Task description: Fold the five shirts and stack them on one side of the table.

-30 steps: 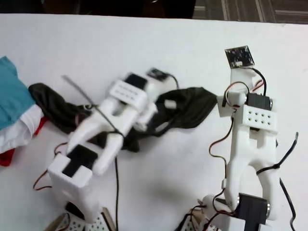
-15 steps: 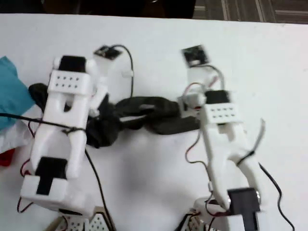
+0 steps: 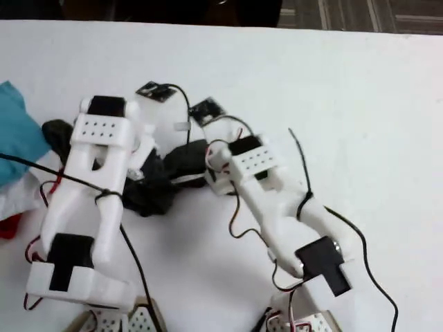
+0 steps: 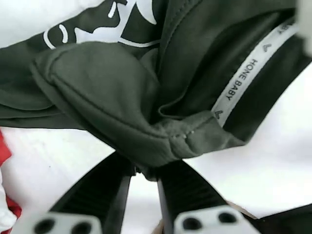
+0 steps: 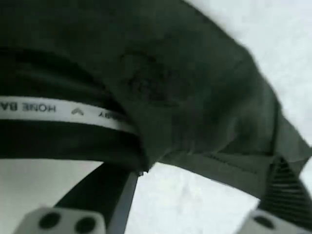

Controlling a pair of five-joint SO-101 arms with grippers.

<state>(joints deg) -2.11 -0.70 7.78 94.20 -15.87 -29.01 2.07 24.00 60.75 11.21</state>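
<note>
A dark green shirt [image 3: 160, 188] lies bunched up on the white table [image 3: 346, 104], under my two arms. My left gripper [image 3: 148, 164] is at the shirt's middle. In the left wrist view, that gripper [image 4: 146, 171] is shut on a thick fold of the shirt [image 4: 112, 97]. My right gripper [image 3: 208, 158] is at the bunch's right side. In its wrist view the right gripper [image 5: 204, 178] is open, its fingers wide apart under the hem of the shirt [image 5: 161, 83], with bare table showing between them.
At the table's left edge is a pile with a teal shirt [image 3: 15, 135], a white one [image 3: 22, 192] and a red one [image 3: 8, 225]. Both arms' wires trail over the near table. The table's far and right parts are bare.
The right arm swung left and the shirt, stretched out a second ago, still reaches right, under the right gripper. The left arm moved left earlier and has held still since.
</note>
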